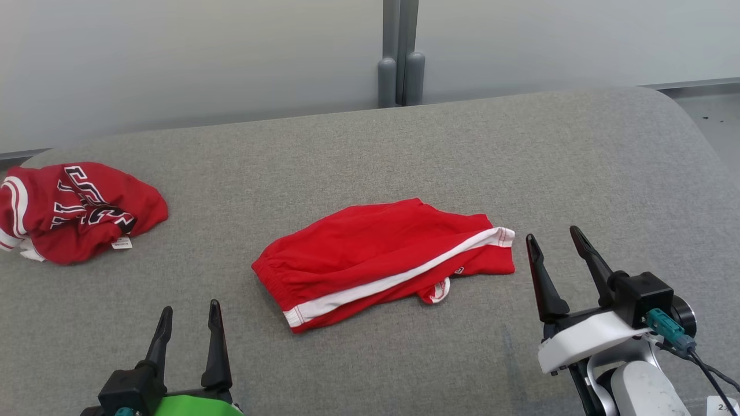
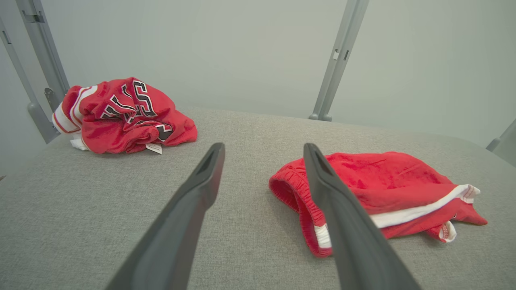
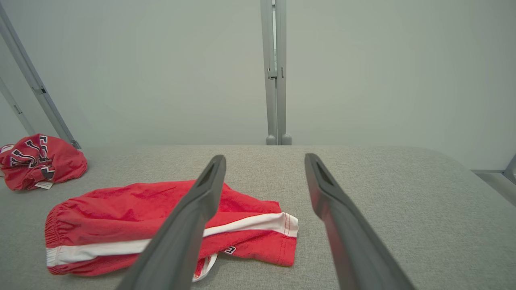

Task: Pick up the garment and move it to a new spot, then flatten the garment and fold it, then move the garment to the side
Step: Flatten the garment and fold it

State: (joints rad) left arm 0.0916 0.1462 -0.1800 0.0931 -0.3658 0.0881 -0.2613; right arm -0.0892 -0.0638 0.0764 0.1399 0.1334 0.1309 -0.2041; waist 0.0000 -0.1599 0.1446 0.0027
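Red shorts (image 1: 381,260) lay between our two open grippers on the grey cushion (image 1: 404,144)
We saw the shorts loosely folded near the middle of the cushion, waistband toward our left, the white side stripe running along the near edge to the hem on our right. Our left gripper (image 1: 191,306) was near the waistband, its fingers (image 2: 193,201) spread wide and holding nothing. Our right gripper (image 1: 552,234) stood just beside the hem, likewise apart and empty. A crumpled red jersey (image 1: 75,211) with black-and-white lettering sat well apart at the cushion's left edge
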